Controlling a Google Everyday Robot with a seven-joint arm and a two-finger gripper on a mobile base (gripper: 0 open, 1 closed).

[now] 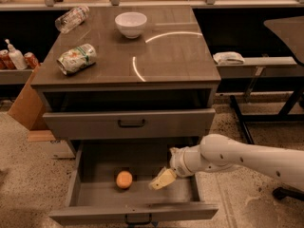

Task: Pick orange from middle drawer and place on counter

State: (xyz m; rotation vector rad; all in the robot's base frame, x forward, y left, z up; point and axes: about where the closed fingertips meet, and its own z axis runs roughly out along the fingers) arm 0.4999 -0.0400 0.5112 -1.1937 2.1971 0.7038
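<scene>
Orange (pixel 124 179) is shown left of centre in the opened middle drawer (pixel 95 194). The gripper (pixel 163 179) is held over its right half, and its grip state cannot be told.

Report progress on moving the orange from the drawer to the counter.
Done: the middle drawer stands open, with the orange lying on its floor. In hand: the end effector is inside the drawer, beside the orange and apart from it. Left: grasp the orange, lift it and set it on the counter.
</scene>
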